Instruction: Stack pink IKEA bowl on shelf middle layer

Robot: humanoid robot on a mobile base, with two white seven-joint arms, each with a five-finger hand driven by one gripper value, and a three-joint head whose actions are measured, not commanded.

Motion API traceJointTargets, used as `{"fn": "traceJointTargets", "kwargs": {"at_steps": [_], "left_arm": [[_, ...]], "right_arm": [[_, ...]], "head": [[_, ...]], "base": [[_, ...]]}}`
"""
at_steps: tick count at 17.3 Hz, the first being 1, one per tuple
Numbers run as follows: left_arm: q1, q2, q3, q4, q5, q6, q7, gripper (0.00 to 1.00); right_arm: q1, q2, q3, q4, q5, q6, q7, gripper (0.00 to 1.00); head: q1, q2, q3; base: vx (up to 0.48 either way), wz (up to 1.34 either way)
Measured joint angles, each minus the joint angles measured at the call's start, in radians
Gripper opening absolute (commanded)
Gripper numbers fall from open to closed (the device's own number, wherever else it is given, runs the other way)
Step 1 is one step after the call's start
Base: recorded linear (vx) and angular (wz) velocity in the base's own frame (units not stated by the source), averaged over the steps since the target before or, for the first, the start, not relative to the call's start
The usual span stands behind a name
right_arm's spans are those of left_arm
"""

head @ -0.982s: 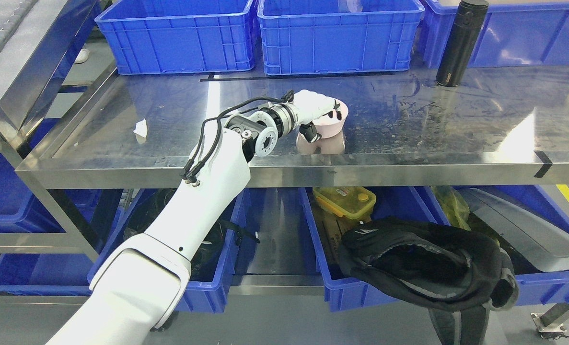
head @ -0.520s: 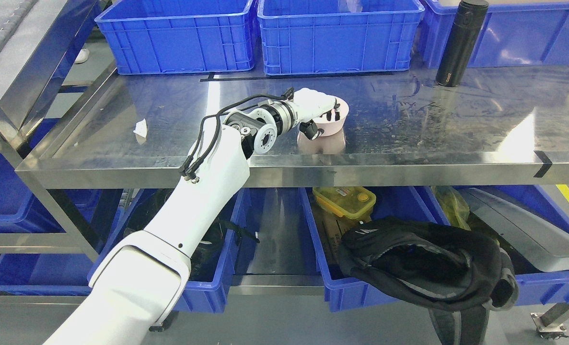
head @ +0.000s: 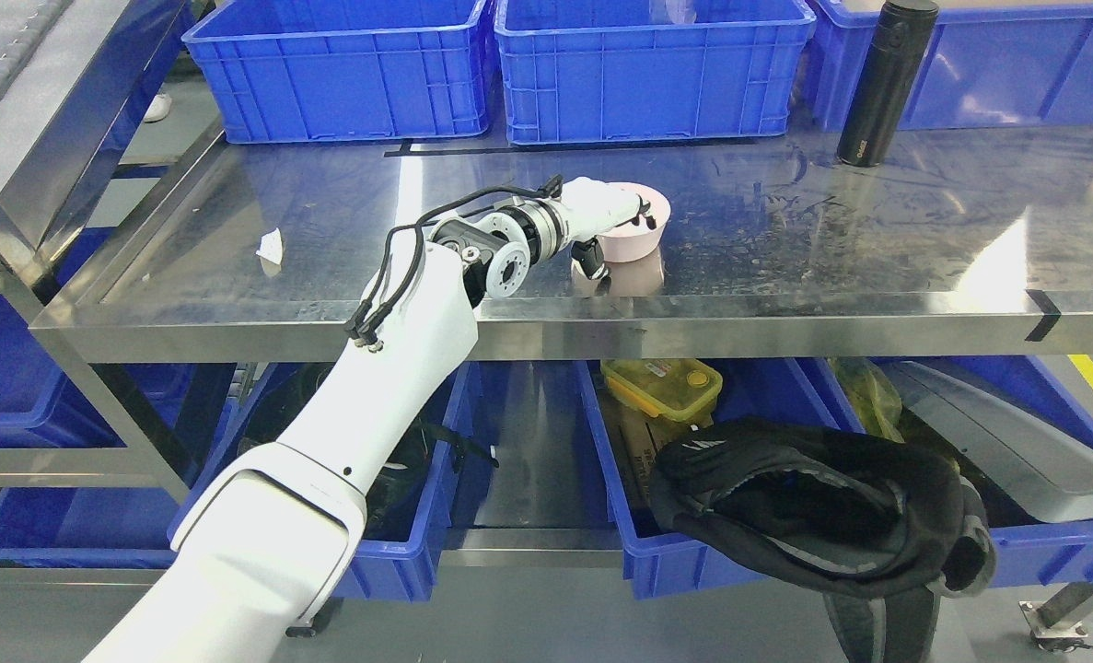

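Stainless shelf carries the pink bowl near its front edge, the left hand loosening its grip on its near-left rim with fingers curled inside and thumb outside, so placement appears underway and the next move calls for fully releasing it upright.

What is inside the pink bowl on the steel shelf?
The left hand has loosened its grip on the pink bowl, its fingertips hooked over the rim into it. The hand covers part of the interior; nothing else shows inside.
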Motion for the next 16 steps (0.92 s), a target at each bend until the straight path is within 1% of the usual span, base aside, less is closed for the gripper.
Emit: {"fn": "traceJointTargets", "kwargs": {"at_steps": [1,2,5,7,10,13,16], "left_arm": [[0.000,0.000,0.000,0.005,0.003,-0.002,0.002,0.54],[0.000,0.000,-0.002,0.010,0.008,-0.009,0.003,0.48],[-0.001,0.000,-0.004,0.025,0.021,-0.020,0.004,0.36],[-0.001,0.000,-0.005,0.031,0.026,-0.025,0.004,0.24],[-0.001,0.000,-0.004,0.039,0.032,-0.045,0.005,0.01],[-0.001,0.000,0.013,0.044,0.035,-0.111,0.004,0.00],[-0.001,0.000,0.040,0.043,0.035,-0.148,-0.001,0.00]], "right_arm": [[0.000,0.000,0.000,0.000,0.000,0.000,0.000,1.00],[0.000,0.000,0.000,0.000,0.000,0.000,0.000,1.00],[0.000,0.000,0.000,0.000,0.000,0.000,0.000,1.00],[0.000,0.000,0.000,0.000,0.000,0.000,0.000,1.00],[0.000,0.000,0.000,0.000,0.000,0.000,0.000,1.00],[0.000,0.000,0.000,0.000,0.000,0.000,0.000,1.00],[0.000,0.000,0.000,0.000,0.000,0.000,0.000,1.00]], "head": [[0.0000,0.000,0.000],[0.0000,0.000,0.000],[0.0000,0.000,0.000],[0.0000,0.000,0.000],[0.0000,0.000,0.000],[0.0000,0.000,0.000],[0.0000,0.000,0.000]], "base": [[0.000,0.00],[0.000,0.00],[0.000,0.00],[0.000,0.00],[0.000,0.00],[0.000,0.00],[0.000,0.00]]}}
